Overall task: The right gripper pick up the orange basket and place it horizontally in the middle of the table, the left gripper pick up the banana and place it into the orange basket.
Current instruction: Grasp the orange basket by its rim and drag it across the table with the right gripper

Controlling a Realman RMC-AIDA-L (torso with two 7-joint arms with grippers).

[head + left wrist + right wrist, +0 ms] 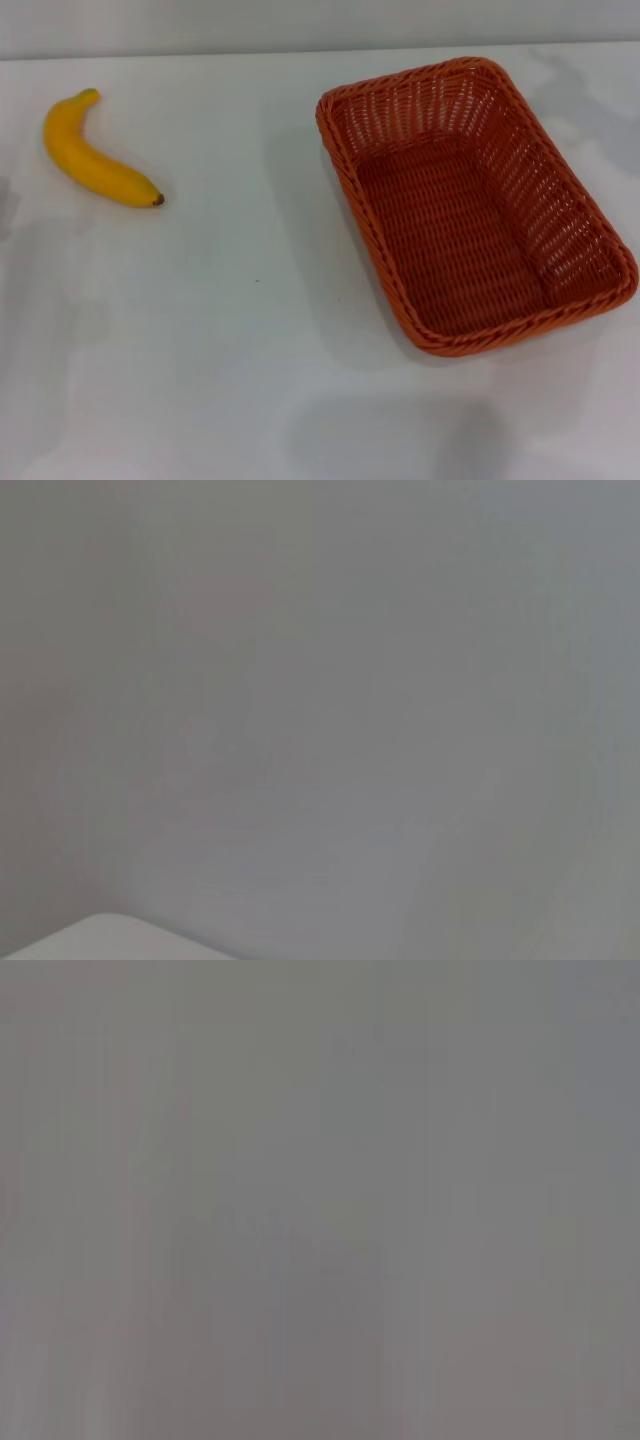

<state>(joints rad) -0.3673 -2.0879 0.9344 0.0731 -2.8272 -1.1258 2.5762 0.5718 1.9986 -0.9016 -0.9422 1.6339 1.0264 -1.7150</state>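
The orange basket lies empty on the right side of the white table in the head view, its long axis running from far-left to near-right. The banana rests on the table at the far left, dark tip pointing toward the middle. Neither the left gripper nor the right gripper appears in any view. Both wrist views show only a plain grey surface, with a pale corner at the edge of the left wrist view.
The table's far edge meets a grey wall at the back. Bare white tabletop stretches between the banana and the basket and along the front.
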